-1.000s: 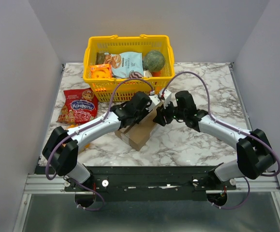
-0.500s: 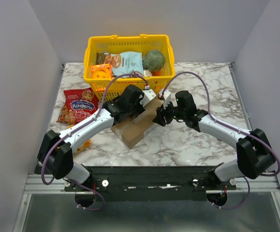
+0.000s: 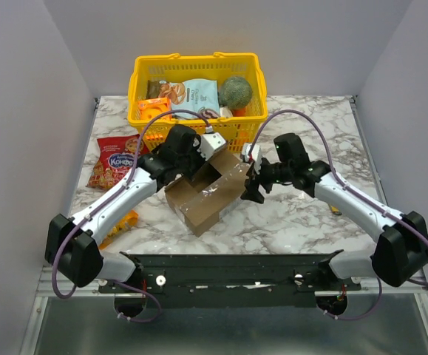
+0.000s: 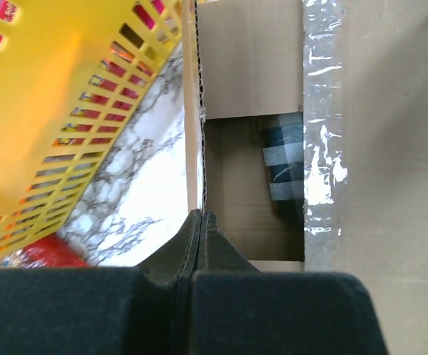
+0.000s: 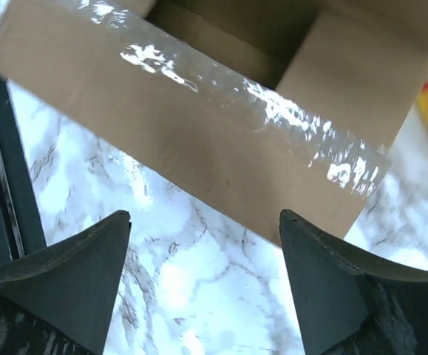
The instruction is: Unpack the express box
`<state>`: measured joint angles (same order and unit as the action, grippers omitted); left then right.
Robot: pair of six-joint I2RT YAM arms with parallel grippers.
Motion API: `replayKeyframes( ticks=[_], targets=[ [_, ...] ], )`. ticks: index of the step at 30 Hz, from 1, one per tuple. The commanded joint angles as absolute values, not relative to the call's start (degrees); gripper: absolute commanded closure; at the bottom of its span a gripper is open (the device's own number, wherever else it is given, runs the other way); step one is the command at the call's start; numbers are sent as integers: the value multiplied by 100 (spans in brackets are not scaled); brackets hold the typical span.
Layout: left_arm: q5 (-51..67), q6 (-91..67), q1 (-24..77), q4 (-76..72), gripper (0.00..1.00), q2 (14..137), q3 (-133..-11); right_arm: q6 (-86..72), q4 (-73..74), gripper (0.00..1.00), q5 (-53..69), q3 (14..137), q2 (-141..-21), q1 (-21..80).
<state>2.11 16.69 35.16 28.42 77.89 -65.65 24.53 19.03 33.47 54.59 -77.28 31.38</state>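
The brown express box lies on the marble in front of the yellow basket. My left gripper is shut on the edge of its left flap and holds that flap up. In the left wrist view my left gripper pinches the flap's edge, and the box stands open beside its taped right flap. A dark plaid item shows inside. My right gripper is open and empty at the box's right side. In the right wrist view it hovers over marble just off the taped flap of the box.
The yellow basket with several groceries stands right behind the box; its wall is close to my left fingers. A red candy bag lies at the left. An orange packet lies under my left arm.
My left gripper has moved left and back with the flap in it, so the box now stands open and has shifted left. My right gripper has drawn back from the box.
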Motion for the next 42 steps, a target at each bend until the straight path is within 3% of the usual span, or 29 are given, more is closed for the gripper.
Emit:
replayKeyframes(
  ticks=[1,2,8,16,27,35,42],
  targets=[
    [2094,1793,3086,3085,100,7769,-6609,5067,3574,7,4638,6151,-7549,3111],
    [2388,1828,3033,3128,100,7796,-6679,5872,4160,1,4736,6292,-7706,3120],
    [3224,1433,3015,3147,100,7972,-6926,7362,5105,0,4693,7022,-8410,3322],
    [3393,994,2971,2936,100,7972,-6785,7998,6054,0,4641,7874,-9307,3770],
    [3287,703,2795,2681,100,8138,-6917,7673,7787,0,4649,8517,-10520,4096],
    [2927,677,2769,2619,100,8262,-6864,6699,6533,8,4614,8166,-9292,4122],
    [2576,528,2725,2444,100,8367,-6864,6434,6389,13,4526,7612,-8455,4148]
  ],
)
